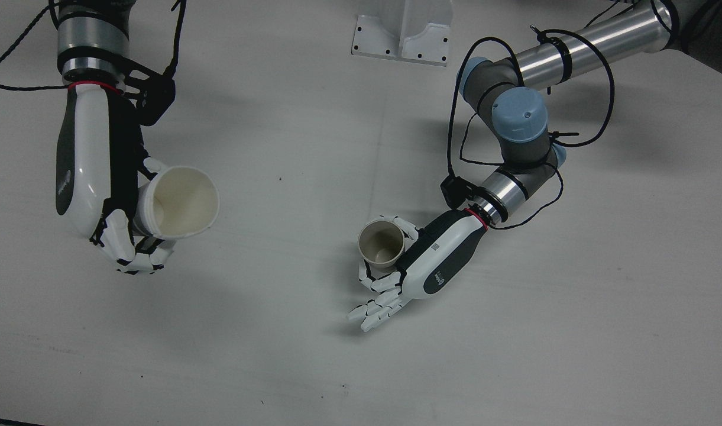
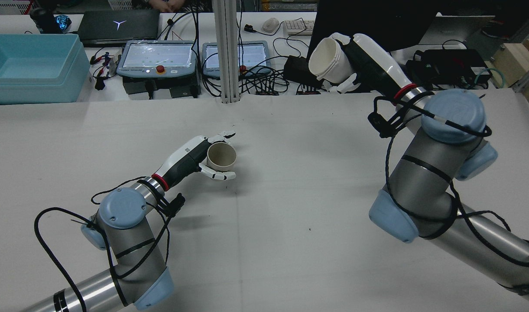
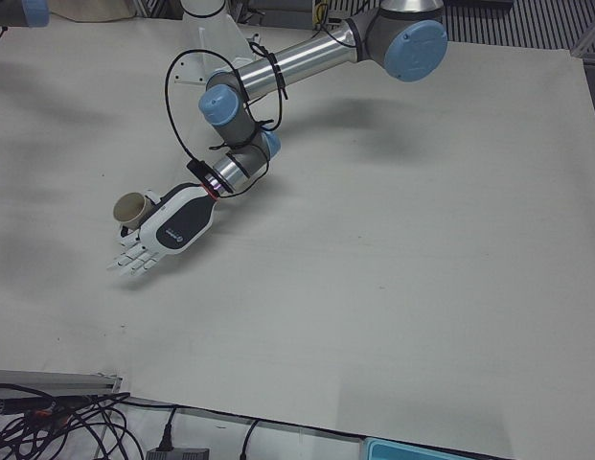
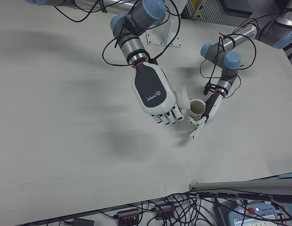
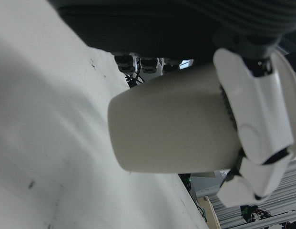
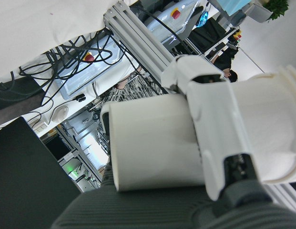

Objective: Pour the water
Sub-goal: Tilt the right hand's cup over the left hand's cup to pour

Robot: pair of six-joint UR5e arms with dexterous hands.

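Front view: the right hand sits at the view's left, fingers wrapped around a wide white container whose open mouth faces up toward the camera and looks empty. The left hand lies low over the white table, thumb and one finger curled around a small beige cup held upright near the table's middle, its other fingers stretched out past it.

Rear view: the right hand holds the white container well above the table, tipped so its mouth faces the view's left. The left hand cradles the beige cup just above the tabletop, the two vessels well apart.

Left-front view: the left hand holds the beige cup.

Right-front view: the back of the right hand hides most of the container.

Left hand view: fingers press the cup's wall.

Right hand view: fingers clamp the white container.
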